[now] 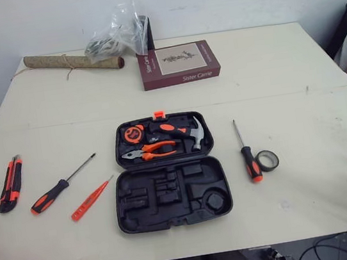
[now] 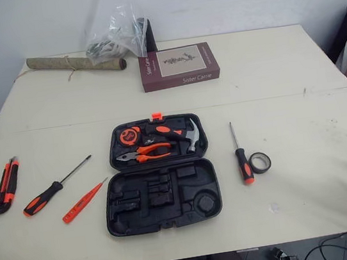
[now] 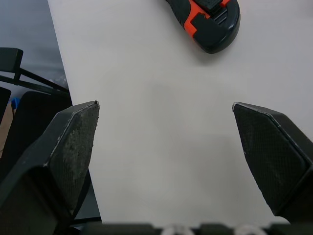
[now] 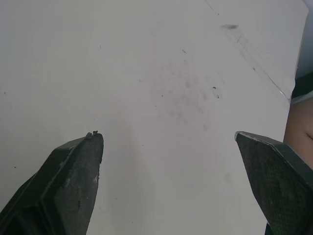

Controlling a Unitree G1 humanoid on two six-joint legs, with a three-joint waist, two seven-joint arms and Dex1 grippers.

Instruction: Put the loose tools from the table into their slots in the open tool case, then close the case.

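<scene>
Cream laminate tabletop [image 1: 282, 76] carries everything, with the black tool case [image 1: 141, 220] lying open at its middle. Its far half already holds a tape measure, pliers and a hammer, while its near half shows empty moulded slots.

Left of the case lie a black-and-orange screwdriver [image 1: 59, 187], a utility knife [image 1: 10, 184] by the left edge, and a slim orange tester pen [image 1: 91, 199] closest to the case. On the right, well apart from these, a second screwdriver [image 1: 248, 158] lies just beside a roll of black tape [image 1: 267, 160].

Both grippers are empty. The left gripper [image 3: 166, 105] hangs with fingers spread above bare tabletop, the knife's butt end just ahead of it. The right gripper [image 4: 168, 134] is likewise spread over bare surface at the right.

The knife looks the likely first pick. It would be best to close across its narrow width at mid-length so it lifts level, then turn it to match its slot before lowering.
</scene>
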